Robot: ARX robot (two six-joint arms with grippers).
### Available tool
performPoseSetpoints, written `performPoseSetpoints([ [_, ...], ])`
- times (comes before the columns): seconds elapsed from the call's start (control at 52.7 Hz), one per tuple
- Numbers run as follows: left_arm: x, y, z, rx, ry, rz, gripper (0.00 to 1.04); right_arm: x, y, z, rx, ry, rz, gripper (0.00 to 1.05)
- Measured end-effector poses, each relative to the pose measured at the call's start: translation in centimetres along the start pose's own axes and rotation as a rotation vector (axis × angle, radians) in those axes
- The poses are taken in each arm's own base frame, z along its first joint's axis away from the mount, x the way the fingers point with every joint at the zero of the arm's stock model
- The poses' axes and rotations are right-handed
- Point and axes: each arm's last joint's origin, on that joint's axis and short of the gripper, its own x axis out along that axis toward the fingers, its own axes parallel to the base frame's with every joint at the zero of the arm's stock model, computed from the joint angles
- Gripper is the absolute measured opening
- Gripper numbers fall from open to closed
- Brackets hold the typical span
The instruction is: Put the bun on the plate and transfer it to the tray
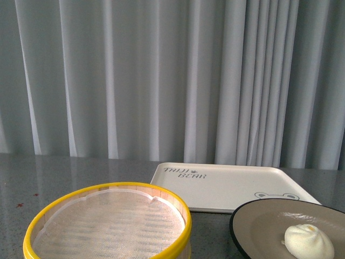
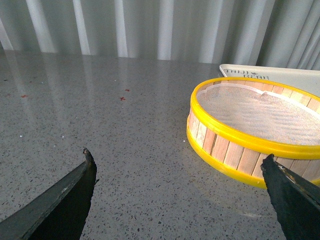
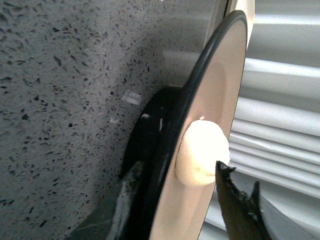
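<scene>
Astride the rim of the plate (image 3: 222, 85), the right gripper (image 3: 177, 167) holds its jaws parted, bun (image 3: 202, 155) on the plate, tray (image 1: 226, 186) at 11 o'clock beyond; the left gripper (image 2: 177, 155), likewise open-jawed and empty, is farther off.

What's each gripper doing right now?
Left gripper: open, jaws wide apart, holding nothing.
Right gripper: jaws straddle the edge of the black-rimmed round beige plate; whether they are clamped cannot be told.

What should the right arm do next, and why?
Probably close the right gripper on the plate rim: it straddles the rim with jaws apart, the bun already sits on the plate, and the tray lies just beyond it.
</scene>
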Motion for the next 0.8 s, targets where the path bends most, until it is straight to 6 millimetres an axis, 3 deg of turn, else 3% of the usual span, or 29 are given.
performPoseSetpoints([
  [0.19,0.0,0.0,0.0,0.000,0.000,0.000,0.98,-0.3,0.4,-0.1,0.005,0.023,0.008,0.08],
  [0.247,0.0,0.0,0.0,0.000,0.000,0.000,0.98,-0.4,0.4,-0.1,0.001,0.027,0.005,0.03],
  [0.512,0.0,0.0,0.0,0.000,0.000,0.000,0.98,-0.3,-0.6,-0.1,0.023,0.068,-0.081,0.03],
  [0.797,0.0,0.0,0.0,0.000,0.000,0.000,0.98,-0.2,-5.3,-1.2,0.121,0.057,-0.150,0.03],
])
